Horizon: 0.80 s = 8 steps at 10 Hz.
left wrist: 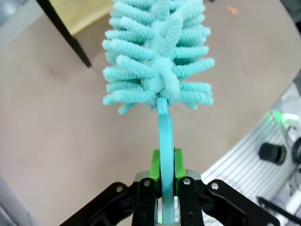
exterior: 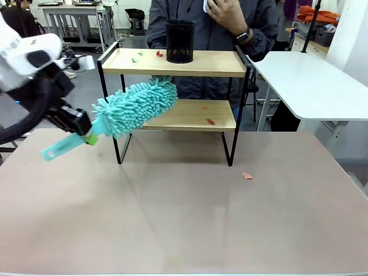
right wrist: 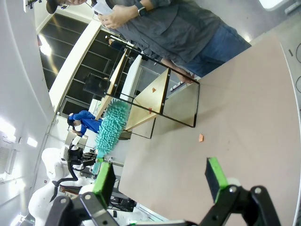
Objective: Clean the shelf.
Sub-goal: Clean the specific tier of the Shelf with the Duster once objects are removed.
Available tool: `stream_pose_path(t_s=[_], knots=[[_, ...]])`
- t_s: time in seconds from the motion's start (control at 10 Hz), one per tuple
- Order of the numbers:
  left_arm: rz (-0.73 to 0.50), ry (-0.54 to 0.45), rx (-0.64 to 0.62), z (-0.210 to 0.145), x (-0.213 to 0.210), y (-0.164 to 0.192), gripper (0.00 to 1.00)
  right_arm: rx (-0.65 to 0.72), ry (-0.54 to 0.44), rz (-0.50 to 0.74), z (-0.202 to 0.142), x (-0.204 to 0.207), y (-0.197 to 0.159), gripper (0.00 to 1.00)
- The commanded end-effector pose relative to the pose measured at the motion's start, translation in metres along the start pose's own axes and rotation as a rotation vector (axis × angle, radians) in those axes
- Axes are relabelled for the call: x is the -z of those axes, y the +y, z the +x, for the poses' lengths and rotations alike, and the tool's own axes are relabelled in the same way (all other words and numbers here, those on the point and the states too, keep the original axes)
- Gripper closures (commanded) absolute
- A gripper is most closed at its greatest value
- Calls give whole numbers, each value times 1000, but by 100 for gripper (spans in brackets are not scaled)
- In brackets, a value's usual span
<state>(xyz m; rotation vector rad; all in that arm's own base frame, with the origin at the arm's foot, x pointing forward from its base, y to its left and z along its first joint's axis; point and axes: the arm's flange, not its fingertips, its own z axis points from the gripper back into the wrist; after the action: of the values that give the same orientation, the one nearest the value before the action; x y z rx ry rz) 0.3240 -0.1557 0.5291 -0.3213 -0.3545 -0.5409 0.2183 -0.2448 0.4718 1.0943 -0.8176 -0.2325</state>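
Observation:
The shelf [exterior: 190,62] stands at the far middle of the table, with two light wooden boards in a black frame. Small red and green scraps [exterior: 159,54] lie on its top board, and red scraps [exterior: 210,121] on the lower one. My left gripper [exterior: 87,137] is shut on the handle of a teal fluffy duster [exterior: 138,106]. The duster's head slants up toward the shelf's left side, its tip between the two boards. The left wrist view shows the green pads [left wrist: 154,162] clamping the handle [left wrist: 164,136]. My right gripper [right wrist: 160,179] hangs open and empty, well away from the shelf [right wrist: 155,99].
A black mesh cup [exterior: 180,41] stands on the top board. One red scrap [exterior: 247,176] lies on the tan table in front of the shelf. A person [exterior: 213,23] stands right behind the shelf. A white table [exterior: 310,80] is at the right.

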Motion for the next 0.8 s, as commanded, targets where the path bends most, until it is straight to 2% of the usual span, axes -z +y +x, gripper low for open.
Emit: stream_pose_path(t_s=[0.0, 0.1, 0.6, 0.7], knots=[[48, -49, -31, 25, 22, -11, 88, -27, -19, 20, 4, 1, 1, 0], [65, -67, -34, 37, 33, -12, 88, -27, -19, 20, 4, 1, 1, 0], [47, -25, -4, 87, 70, -10, 88, -27, -19, 20, 4, 1, 1, 0], [67, -13, -46, 97, 77, -13, 88, -27, -19, 20, 4, 1, 1, 0]])
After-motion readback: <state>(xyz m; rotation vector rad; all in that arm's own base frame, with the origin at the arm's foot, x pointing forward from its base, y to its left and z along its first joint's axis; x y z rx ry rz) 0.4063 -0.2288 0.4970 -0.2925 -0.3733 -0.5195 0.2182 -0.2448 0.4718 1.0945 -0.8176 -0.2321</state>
